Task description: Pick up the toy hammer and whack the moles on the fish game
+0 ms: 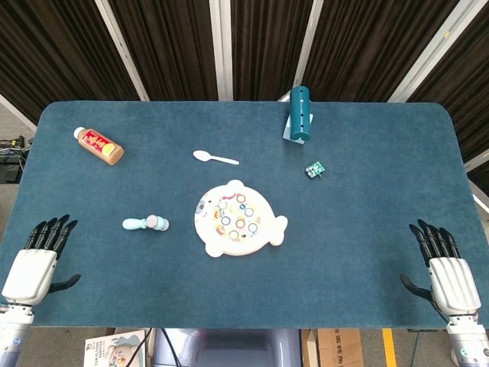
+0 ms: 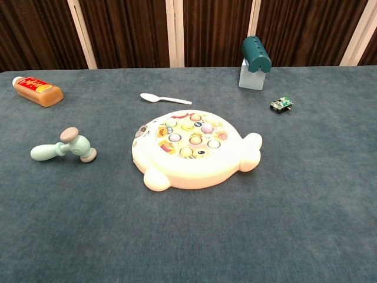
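Since both hands sit empty with fingers spread at the near table edge in the head view, nothing's grabbed yet: left hand (image 1: 30, 264), right hand (image 1: 447, 267). Toy hammer (image 1: 145, 223) lies ahead-right of the left hand, beside the fish game (image 1: 238, 218). Chest view shows no hands; hammer's handle points away from the game, so reach for it next, I'd guess.

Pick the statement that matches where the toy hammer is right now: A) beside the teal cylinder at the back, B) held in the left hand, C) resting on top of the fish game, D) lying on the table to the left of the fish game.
D: the toy hammer lies on the table left of the fish game, with neither hand touching it.
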### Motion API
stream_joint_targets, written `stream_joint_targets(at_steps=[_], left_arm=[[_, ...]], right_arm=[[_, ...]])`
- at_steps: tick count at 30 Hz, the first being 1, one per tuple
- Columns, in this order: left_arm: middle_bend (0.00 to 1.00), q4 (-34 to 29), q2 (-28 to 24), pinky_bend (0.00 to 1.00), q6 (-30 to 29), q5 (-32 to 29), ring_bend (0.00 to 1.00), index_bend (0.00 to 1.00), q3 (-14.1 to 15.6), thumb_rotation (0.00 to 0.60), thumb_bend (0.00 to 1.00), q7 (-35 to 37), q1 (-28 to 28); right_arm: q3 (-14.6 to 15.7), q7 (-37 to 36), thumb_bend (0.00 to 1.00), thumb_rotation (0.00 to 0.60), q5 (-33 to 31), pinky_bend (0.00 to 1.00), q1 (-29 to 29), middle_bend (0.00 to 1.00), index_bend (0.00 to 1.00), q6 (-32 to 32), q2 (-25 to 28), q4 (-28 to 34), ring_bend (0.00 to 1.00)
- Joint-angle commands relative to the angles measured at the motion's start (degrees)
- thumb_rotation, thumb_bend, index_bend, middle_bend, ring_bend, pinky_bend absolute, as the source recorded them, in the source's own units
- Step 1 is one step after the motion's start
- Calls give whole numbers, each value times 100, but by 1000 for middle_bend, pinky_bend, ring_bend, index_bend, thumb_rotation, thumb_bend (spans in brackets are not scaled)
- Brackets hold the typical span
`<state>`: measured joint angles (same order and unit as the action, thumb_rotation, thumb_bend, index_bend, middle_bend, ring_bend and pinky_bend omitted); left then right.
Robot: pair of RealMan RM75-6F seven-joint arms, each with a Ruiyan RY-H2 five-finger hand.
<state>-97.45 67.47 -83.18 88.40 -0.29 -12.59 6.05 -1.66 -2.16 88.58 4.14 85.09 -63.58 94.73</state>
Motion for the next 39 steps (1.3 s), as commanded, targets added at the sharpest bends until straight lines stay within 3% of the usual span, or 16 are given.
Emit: stream_joint_targets(at_steps=[1, 7, 12, 22, 26, 34, 39], left_arm=[[0, -8, 7, 0, 25, -33, 0, 0, -19, 600, 42, -20, 18], [0, -167, 5, 0, 212, -263, 0, 5, -163, 600, 43, -96, 150], [14, -435, -15, 18, 564, -606, 0, 96, -371, 600, 94, -469, 411], [142, -752, 323, 73, 1401, -2142, 0, 340, -1129, 600, 231, -1487, 1258], [162, -758, 552, 74, 1620, -2877, 0, 385, -1330, 600, 283, -1933, 1596], [179, -534, 971, 76, 1705, -3782, 0, 423, -1424, 600, 392, -2648, 2081], [189, -392, 1198, 82, 1656, -4041, 7, 437, -1409, 600, 422, -2896, 2294]], right_arm=[[-5, -40, 242, 600, -23, 0, -17, 0, 0, 13, 15, -3, 0], [4, -122, 242, 600, -18, 0, -22, 0, 0, -5, 38, 20, 0], [7, -190, 242, 600, -12, 0, -5, 0, 0, -47, 47, 48, 0], [-5, -298, 242, 600, -30, 0, 43, 0, 0, -142, 36, 85, 0], [-14, -340, 242, 600, -45, 0, 65, 0, 0, -181, 29, 89, 0], [-19, -439, 242, 600, -67, 0, 97, 0, 0, -251, 26, 94, 0], [-17, -490, 242, 600, -72, 0, 114, 0, 0, -288, 33, 107, 0]])
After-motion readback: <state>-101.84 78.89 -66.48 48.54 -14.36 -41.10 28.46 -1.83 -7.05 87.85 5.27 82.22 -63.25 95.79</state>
